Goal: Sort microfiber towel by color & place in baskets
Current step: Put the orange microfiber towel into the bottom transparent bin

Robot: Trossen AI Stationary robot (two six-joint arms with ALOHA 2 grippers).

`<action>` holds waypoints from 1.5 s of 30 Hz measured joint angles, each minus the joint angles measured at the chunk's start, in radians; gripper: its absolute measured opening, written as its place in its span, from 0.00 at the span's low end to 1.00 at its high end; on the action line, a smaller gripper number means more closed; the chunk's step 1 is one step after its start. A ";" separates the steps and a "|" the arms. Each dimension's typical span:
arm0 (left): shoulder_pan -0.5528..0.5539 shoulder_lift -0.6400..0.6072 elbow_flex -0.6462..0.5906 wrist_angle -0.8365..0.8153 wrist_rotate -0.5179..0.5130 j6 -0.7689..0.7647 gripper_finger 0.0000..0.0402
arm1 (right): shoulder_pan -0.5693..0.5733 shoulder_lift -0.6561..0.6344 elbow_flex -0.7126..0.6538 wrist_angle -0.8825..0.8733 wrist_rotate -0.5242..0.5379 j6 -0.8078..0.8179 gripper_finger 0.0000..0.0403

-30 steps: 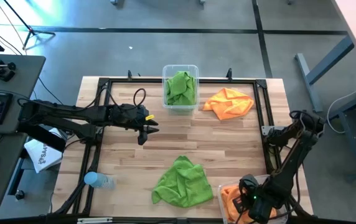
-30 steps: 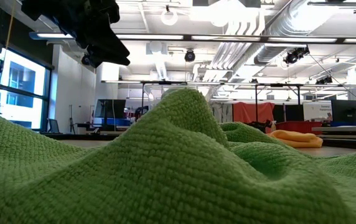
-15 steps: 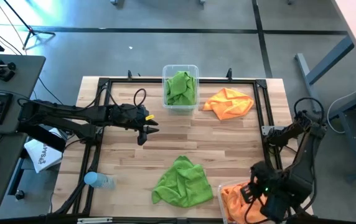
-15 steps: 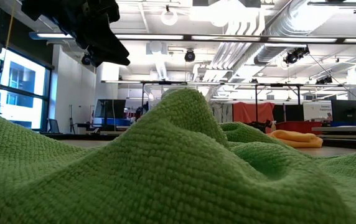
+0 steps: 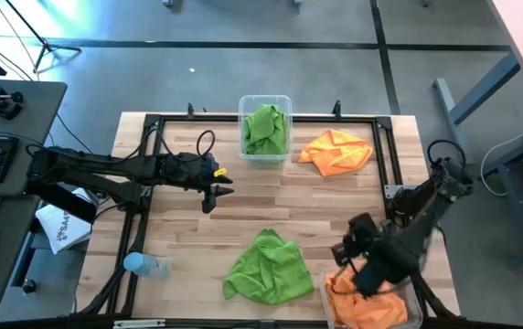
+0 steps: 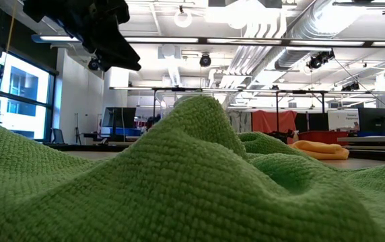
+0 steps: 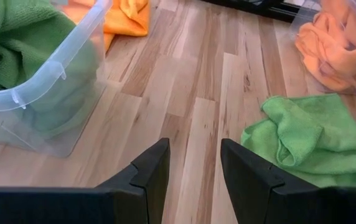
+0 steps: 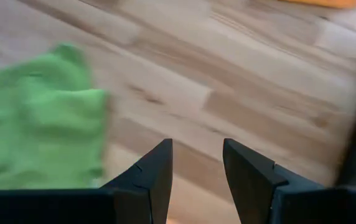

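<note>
**Right arm empty above orange tub, loose towels left to sort**

Right gripper (image 5: 351, 259) hung just above the near tub (image 5: 408, 294), which held orange towels (image 5: 371, 306). Fingers (image 8: 153, 180) were spread, nothing between them. Wrist view looked over bare table (image 8: 240, 81), with the loose green towel (image 5: 269, 267) just off to one side of the gripper, lying rumpled on the wood.

Left gripper (image 5: 211, 192) waited over mid-table, fingers (image 7: 147, 174) also spread and empty. Far tub (image 5: 264, 128) with green towels (image 5: 266, 130) sat just ahead of it; the same loose green towel lay ahead on the other side. A loose orange towel (image 5: 336, 151) lay beside the far tub, well away from the right gripper.

Judged step: pick up next loose towel. To do it well, likely lower onto a raised fold of the cloth, not a flat edge, close fully, lift high enough that the floppy tail clears the tub rim. Green belongs in far tub, orange in near tub. The risk is a dragging corner catching on the rim, or grabbing only a thin layer that slips out.
</note>
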 joint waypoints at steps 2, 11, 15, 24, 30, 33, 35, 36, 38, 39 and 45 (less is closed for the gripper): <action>0.000 0.000 0.000 0.008 -0.001 0.000 0.33 | -0.052 0.000 -0.043 0.001 -0.051 -0.031 0.34; -0.040 0.000 0.000 0.061 -0.002 0.027 0.33 | -0.310 -0.048 -0.240 0.105 -0.107 -0.314 0.34; -0.066 0.000 0.000 0.059 -0.011 0.027 0.33 | -0.455 -0.122 -0.339 0.223 -0.111 -0.503 0.34; -0.092 0.000 0.000 0.051 -0.052 0.047 0.33 | -0.823 -0.307 -0.492 0.345 -0.111 -0.599 0.34; -0.092 0.000 0.000 0.052 -0.067 0.063 0.33 | -1.067 -0.333 -0.548 0.431 -0.202 -0.662 0.34; -0.092 0.000 0.000 0.051 -0.085 0.063 0.33 | -1.140 -0.325 -0.571 0.530 -0.242 -0.743 0.34; -0.092 0.000 0.000 0.051 -0.085 0.063 0.33 | -1.159 -0.325 -0.582 0.587 -0.258 -0.785 0.34; -0.092 0.000 0.000 0.050 -0.085 0.063 0.33 | -1.159 -0.325 -0.582 0.609 -0.261 -0.801 0.34; -0.092 0.000 0.000 0.048 -0.085 0.063 0.33 | -1.154 -0.325 -0.582 0.635 -0.263 -0.815 0.34; -0.092 0.000 0.000 0.042 -0.085 0.063 0.33 | -1.149 -0.325 -0.582 0.638 -0.263 -0.818 0.34; -0.092 0.000 0.000 0.021 -0.086 0.063 0.33 | -1.117 -0.327 -0.582 0.627 -0.235 -0.835 0.34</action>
